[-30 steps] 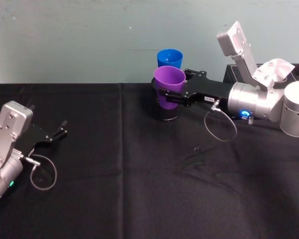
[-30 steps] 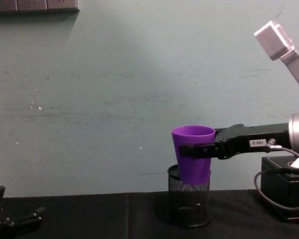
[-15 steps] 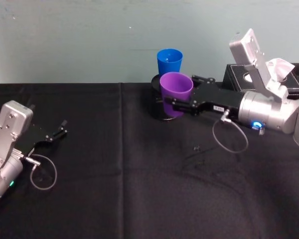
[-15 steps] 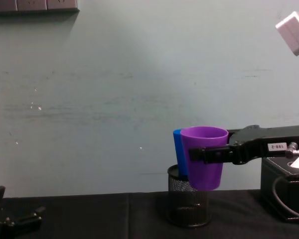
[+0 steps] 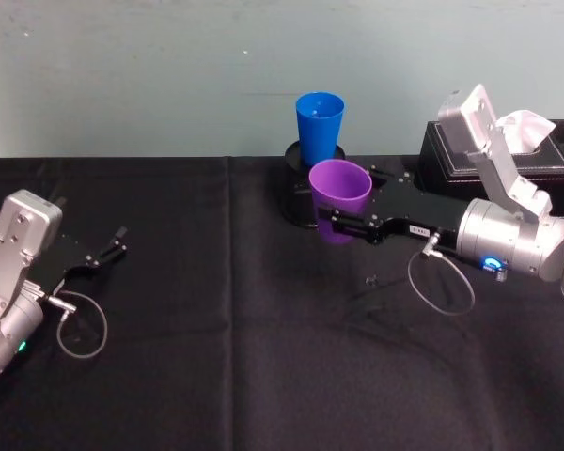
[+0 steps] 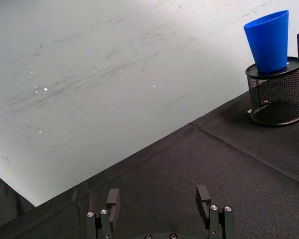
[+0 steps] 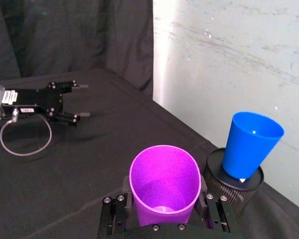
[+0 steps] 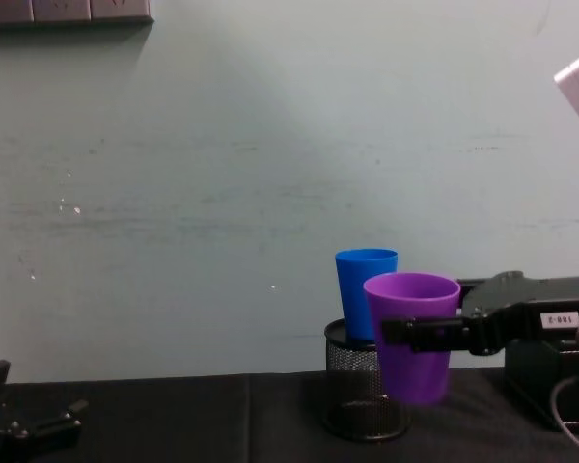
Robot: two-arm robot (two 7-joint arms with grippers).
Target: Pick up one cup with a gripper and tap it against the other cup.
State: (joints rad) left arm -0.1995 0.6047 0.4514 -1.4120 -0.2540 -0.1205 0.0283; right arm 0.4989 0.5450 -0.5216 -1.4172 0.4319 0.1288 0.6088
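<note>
Since 1.0 s ago: right gripper and the purple smooth plastic tumbler it carries have shifted from over the holder toward the lower right of the head frame; in the chest view this uncovers the blue cup. Right gripper's fingers are closed against the tumbler's sides just below the rim, holding it upright with its mouth up, at centre right of the head frame and clear of the black tablecloth. Wrist view looks into the tumbler down to its purple floor. Bright blue plastic tapered tumbler sits on the flat, closed top of the upturned black mesh pen holder, top centre of the head frame, near the purple tumbler but apart from it. Left gripper rests at left edge, fingers spread, holding nothing.
</note>
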